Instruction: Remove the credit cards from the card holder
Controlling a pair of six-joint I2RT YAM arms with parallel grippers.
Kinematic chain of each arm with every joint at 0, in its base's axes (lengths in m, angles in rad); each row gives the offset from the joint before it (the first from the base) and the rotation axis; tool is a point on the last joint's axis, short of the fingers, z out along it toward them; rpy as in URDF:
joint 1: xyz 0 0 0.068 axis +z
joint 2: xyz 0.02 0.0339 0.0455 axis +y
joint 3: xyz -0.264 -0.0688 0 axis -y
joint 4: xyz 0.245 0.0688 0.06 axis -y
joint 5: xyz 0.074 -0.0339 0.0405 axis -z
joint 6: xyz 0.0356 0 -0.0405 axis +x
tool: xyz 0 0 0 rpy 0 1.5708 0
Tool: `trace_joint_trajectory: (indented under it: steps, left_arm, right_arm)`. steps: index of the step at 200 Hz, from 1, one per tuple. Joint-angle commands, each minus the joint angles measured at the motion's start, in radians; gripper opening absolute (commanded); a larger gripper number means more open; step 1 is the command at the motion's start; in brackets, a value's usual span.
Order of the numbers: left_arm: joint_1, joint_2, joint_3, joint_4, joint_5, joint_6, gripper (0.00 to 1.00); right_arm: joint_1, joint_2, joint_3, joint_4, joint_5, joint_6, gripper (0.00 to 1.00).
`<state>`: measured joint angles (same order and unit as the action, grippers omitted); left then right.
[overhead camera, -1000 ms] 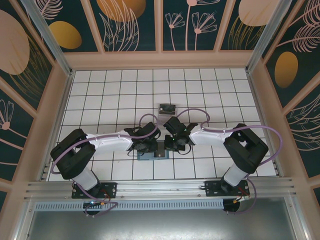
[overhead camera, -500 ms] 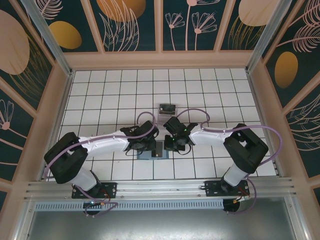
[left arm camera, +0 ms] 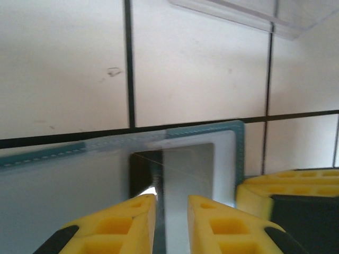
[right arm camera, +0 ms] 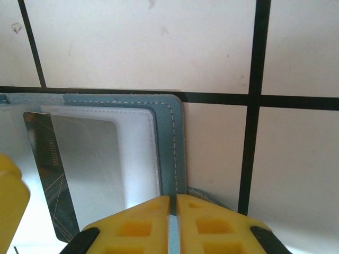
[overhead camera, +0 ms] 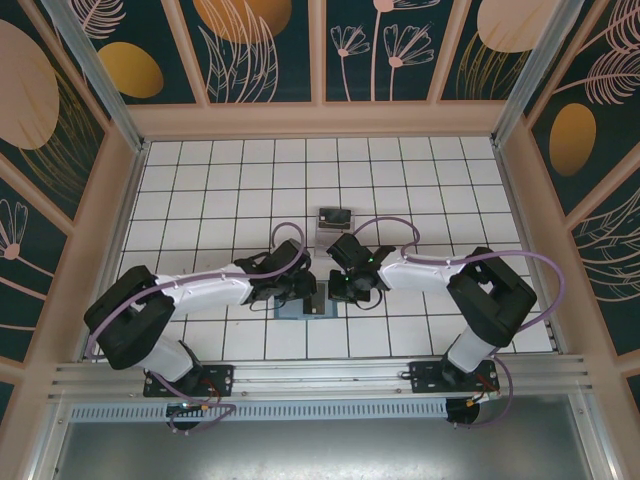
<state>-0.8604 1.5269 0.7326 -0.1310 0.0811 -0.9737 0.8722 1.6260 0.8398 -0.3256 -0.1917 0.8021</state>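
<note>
Card holder lies open and flat on the worktop, near the front edge, between the two hands.

Left hand: comes in from the holder's left. Yellow fingers stand a narrow gap apart over the near edge of a credit card. Whether they pinch it, cannot tell.

The credit card is dark, sheened over with glare. It sits in the holder's clear window pocket, just inside the teal stitched border. Most of it is under the clear film.

Right hand: closed, fingers all but touching, on the holder's right edge. A sliver of teal shows between the pads and a scrap pokes out just beside them. In the right wrist view the pocketed card lies left of this grip, slightly askew to the stitching. A yellow pad of the other hand shows at the frame's left edge.

Containers: a clear plastic tray sits one tile behind the holder, apart from it. A dark card lies in it.

Surface: white square tiles, dark grout, a few faint scuffs.

Room: a boxed enclosure, pale wooden frame, walls of dark teal panels printed with leaves, flowers and gold discs. Aluminium rail across the front carries both arm bases. Purple cables loop along the arms.
</note>
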Motion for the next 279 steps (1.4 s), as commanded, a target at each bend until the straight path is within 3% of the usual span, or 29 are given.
trace_joint_trajectory:
  steps: [1, 91, 109, 162, 229, 279]
  left_arm:
    - [0.019, 0.014, -0.042, 0.068, 0.04, -0.009, 0.26]
    - [0.022, 0.051, -0.087, 0.102, 0.076, -0.019, 0.28]
    - [0.022, 0.062, -0.081, 0.084, 0.071, -0.018, 0.27]
    - [0.023, 0.059, -0.09, 0.083, 0.078, -0.022, 0.28]
    - [0.023, 0.044, -0.099, 0.059, 0.078, -0.022, 0.29]
    - [0.022, 0.072, -0.15, 0.15, 0.144, -0.069, 0.21]
  right_arm:
    - [0.002, 0.002, 0.016, -0.042, 0.011, -0.001, 0.13]
    - [0.007, -0.001, 0.028, -0.048, 0.009, 0.004, 0.14]
    - [0.007, -0.001, 0.034, -0.045, 0.003, 0.004, 0.22]
    - [0.011, 0.044, 0.049, -0.04, -0.006, 0.003, 0.3]
    - [0.016, 0.101, 0.051, -0.081, 0.02, 0.007, 0.22]
    - [0.019, 0.108, 0.056, -0.081, 0.015, 0.008, 0.21]
